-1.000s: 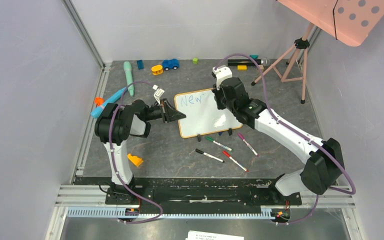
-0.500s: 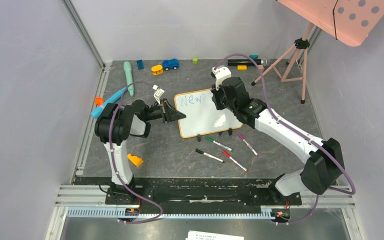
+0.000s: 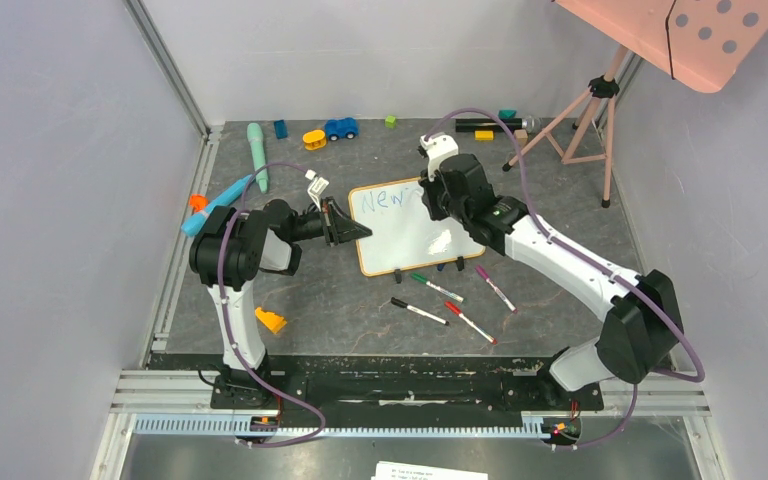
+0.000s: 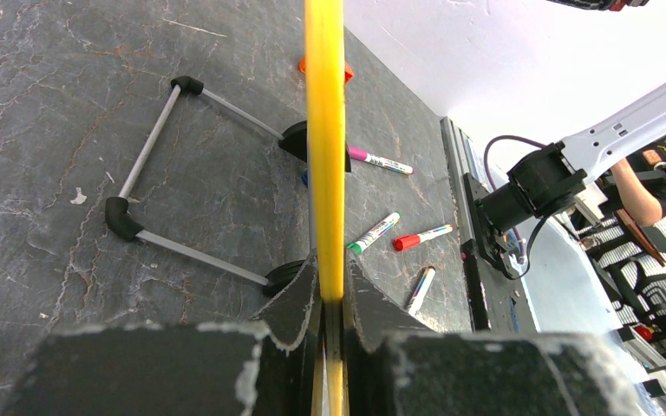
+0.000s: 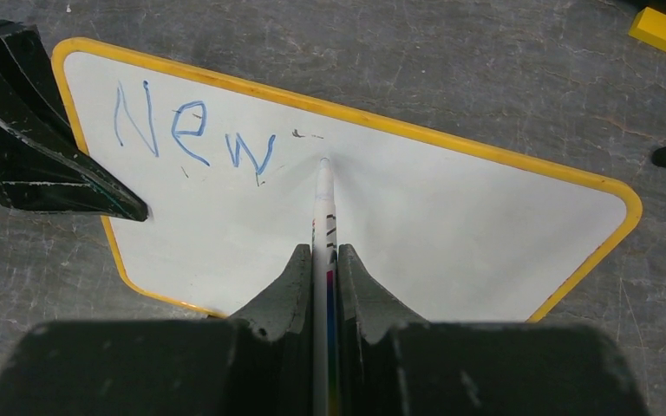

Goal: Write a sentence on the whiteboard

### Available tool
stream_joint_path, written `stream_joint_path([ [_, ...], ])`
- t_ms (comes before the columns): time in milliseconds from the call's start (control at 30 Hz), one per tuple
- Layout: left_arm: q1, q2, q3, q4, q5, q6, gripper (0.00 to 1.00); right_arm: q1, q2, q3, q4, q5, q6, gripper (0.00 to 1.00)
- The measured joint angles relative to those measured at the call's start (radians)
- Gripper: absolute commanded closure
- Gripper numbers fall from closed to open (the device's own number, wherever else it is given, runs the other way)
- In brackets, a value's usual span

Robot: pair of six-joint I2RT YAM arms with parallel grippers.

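The whiteboard (image 3: pixel 410 230) lies tilted on the grey table, propped on two black clip feet; it also shows in the right wrist view (image 5: pixel 451 217). Blue handwriting reads "New" (image 5: pixel 192 134) at its upper left, also visible from above (image 3: pixel 380 199). My left gripper (image 3: pixel 358 231) is shut on the board's left edge; its yellow frame (image 4: pixel 324 130) runs between the jaws. My right gripper (image 3: pixel 430 190) is shut on a white marker (image 5: pixel 323 225) whose tip rests on the board just right of "New".
Several capped markers (image 3: pixel 440 290) lie in front of the board. Toys (image 3: pixel 340 128) sit along the back, a teal object (image 3: pixel 256 152) and blue one (image 3: pixel 215 205) at left, an orange piece (image 3: pixel 270 320) near left. A pink tripod (image 3: pixel 585 115) stands at back right.
My right gripper and the marker have shifted slightly left along the board's top line. The left gripper and the board have not moved.
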Motion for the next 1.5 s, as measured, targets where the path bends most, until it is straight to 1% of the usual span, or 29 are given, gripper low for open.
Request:
stream_joint_path([
  [600, 0.0, 0.0, 0.0, 0.0, -0.001, 0.0, 0.98, -0.003, 0.043, 0.045, 0.003, 0.021, 0.0, 1.0],
  [1500, 0.0, 0.0, -0.002, -0.001, -0.005, 0.0, 0.98, -0.006, 0.052, 0.057, -0.003, 0.019, 0.002, 1.0],
])
